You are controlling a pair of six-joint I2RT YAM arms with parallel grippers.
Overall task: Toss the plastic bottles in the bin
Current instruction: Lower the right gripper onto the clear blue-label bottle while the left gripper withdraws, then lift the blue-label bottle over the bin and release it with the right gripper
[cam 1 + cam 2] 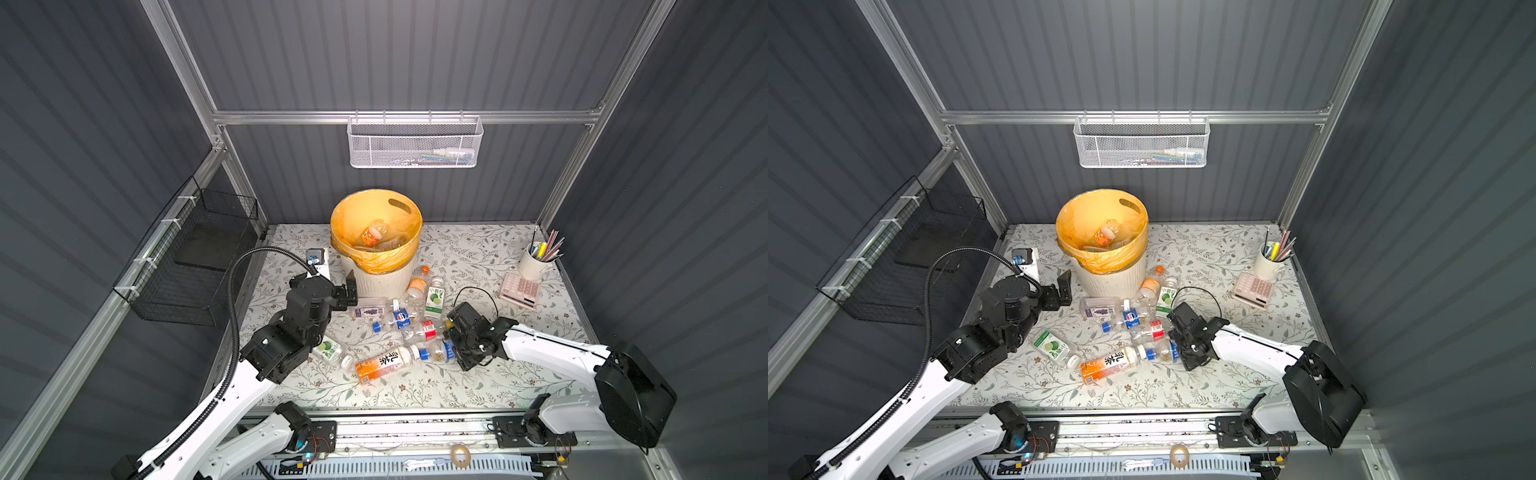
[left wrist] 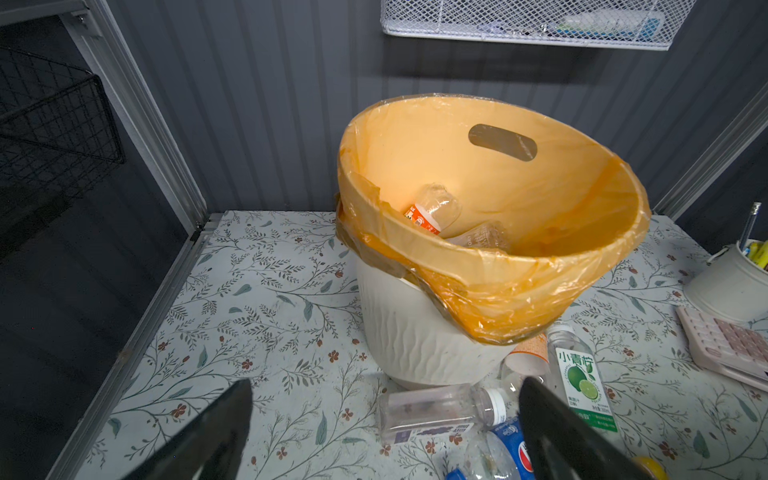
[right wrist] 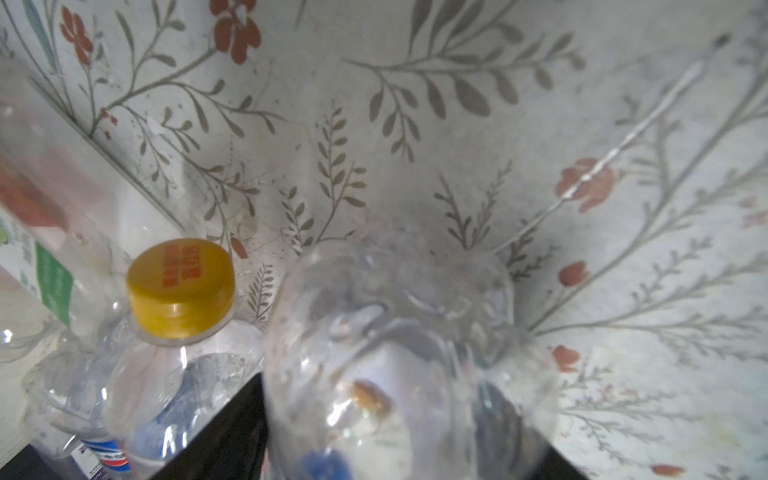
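On the flowered tabletop (image 1: 478,386), in front of the round cream ribbed bin (image 1: 382,282) with its orange liner (image 1: 374,259), a clear blue-capped plastic bottle (image 1: 434,352) lies among other loose bottles (image 1: 380,365). The right gripper (image 1: 454,348) straddles its base; whether the jaws pinch yet I cannot tell. The left gripper (image 1: 351,286) hangs wide and empty beside the bin. It looks like the pick-up step: next, a firm squeeze, then a lift over the rim.
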